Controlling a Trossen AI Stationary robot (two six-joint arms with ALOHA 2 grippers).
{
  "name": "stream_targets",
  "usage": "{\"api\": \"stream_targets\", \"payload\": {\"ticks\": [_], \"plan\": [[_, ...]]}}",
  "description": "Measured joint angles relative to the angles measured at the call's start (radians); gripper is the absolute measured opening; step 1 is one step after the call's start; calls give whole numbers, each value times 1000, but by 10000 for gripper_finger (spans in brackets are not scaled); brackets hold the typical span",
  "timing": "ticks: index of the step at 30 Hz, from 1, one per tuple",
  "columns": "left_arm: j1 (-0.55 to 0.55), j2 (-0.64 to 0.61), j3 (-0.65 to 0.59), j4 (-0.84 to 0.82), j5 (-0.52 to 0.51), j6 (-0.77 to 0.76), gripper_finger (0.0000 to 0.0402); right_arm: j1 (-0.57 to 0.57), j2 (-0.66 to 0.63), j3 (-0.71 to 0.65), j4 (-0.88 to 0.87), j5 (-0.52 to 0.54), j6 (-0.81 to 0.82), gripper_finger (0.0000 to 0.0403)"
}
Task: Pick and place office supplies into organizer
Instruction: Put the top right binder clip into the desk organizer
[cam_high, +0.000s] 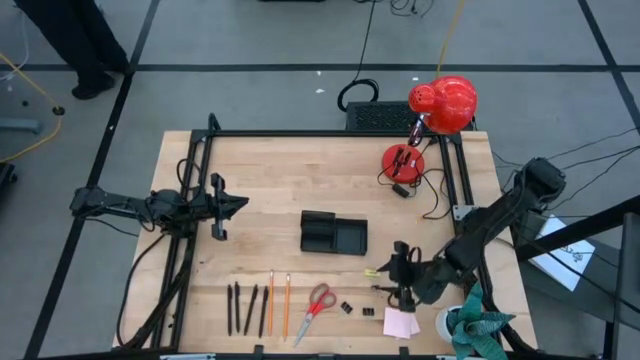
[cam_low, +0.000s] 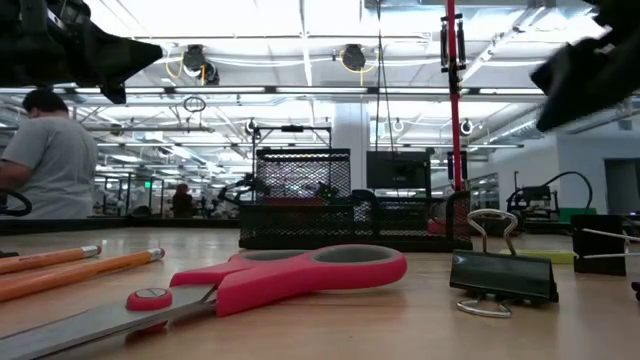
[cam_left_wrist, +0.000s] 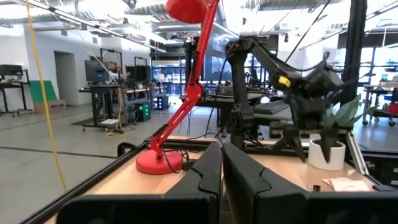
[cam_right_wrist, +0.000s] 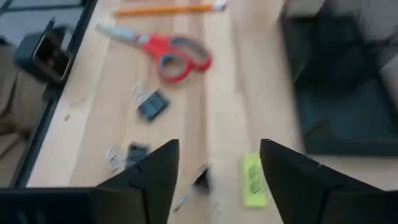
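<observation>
No text, label, brand, number or sign can be read in any of the views. The white sheet (cam_high: 560, 255) lying off the desk's edge at about four o'clock in the high view carries dark marks, but they are too small to make out.

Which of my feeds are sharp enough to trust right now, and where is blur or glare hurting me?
High view: evenly lit and sharp, organizer clear. Low view: scissors and binder clip crisp, bright ceiling lights behind. Right wrist view: motion-blurred, the yellow piece smeared between the open right gripper fingers. Left wrist view: red lamp clear, windows washed out.
</observation>
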Motion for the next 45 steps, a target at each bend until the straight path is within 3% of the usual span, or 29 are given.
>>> {"api": "stream_targets", "payload": {"ticks": [7,13,24,45], "plan": [[0,0,0,0,0,0,24,20,68,0,-24,-49,67,244],[0,0,0,0,0,-6,24,18,97,0,-117,-49,102,229],[0,0,0,-1,0,0,24,10,154,0,-139,-73,91,205],[0,0,0,0,0,7,24,10,158,-1,-73,-42,-59,200]]}}
